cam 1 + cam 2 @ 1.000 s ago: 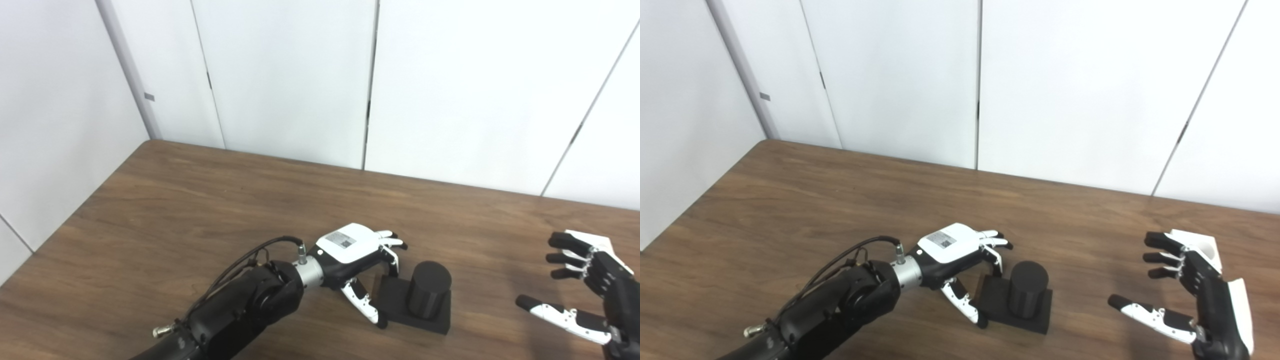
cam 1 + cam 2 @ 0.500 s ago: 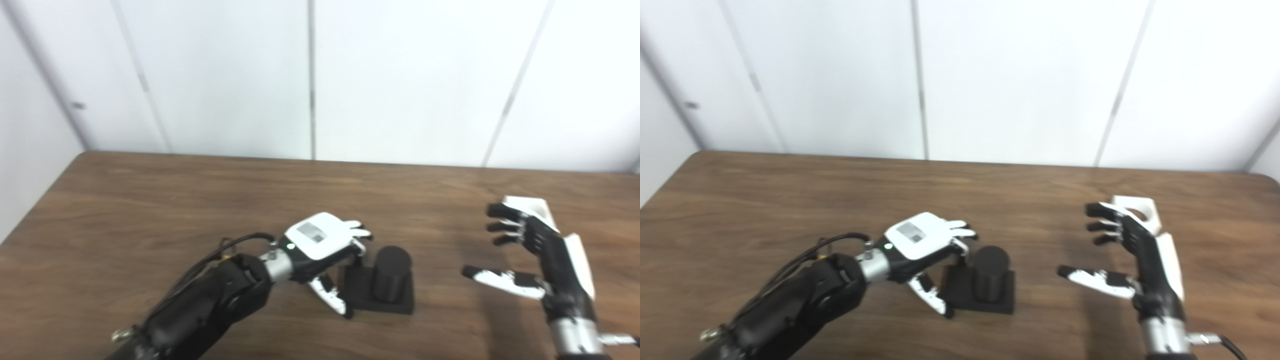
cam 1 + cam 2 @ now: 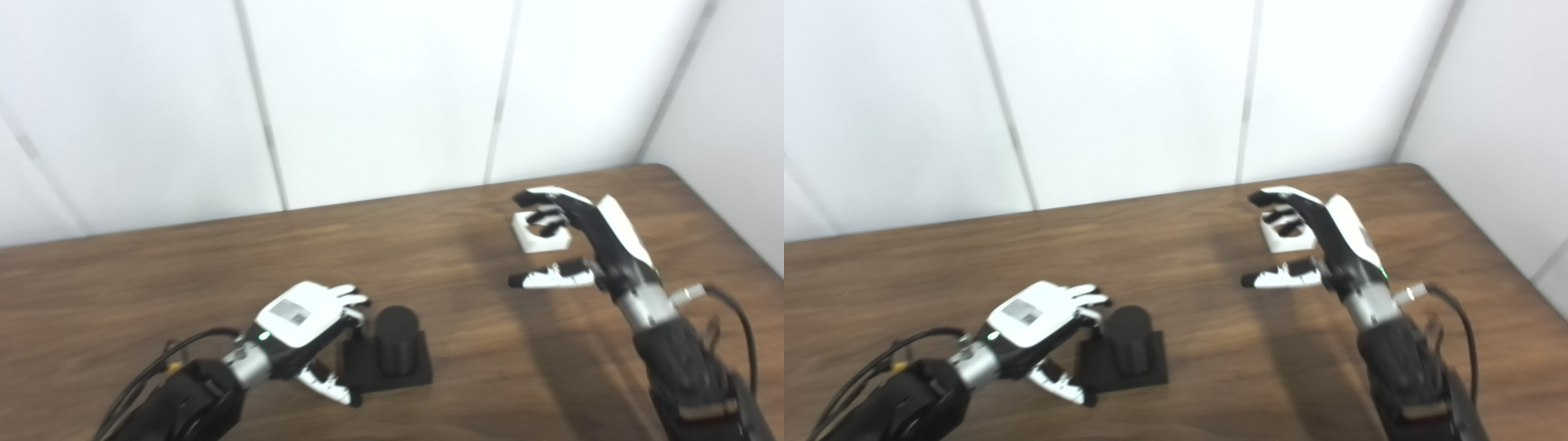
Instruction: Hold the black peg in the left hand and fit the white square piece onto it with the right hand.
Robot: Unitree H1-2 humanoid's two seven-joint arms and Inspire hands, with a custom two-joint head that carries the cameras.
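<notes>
Nearest, the left robot hand [image 3: 300,318] sits low on the counter [image 3: 184,269], fingers spread and curved beside the one black peg [image 3: 395,334], thumb at the near corner of its square base; whether any finger touches it is hard to make out. Farther right, the right robot hand [image 3: 588,239] hovers spread, holding nothing. Its dark fingers cover part of the single white square piece [image 3: 542,231], which lies on the counter toward the far edge, well apart from the peg.
</notes>
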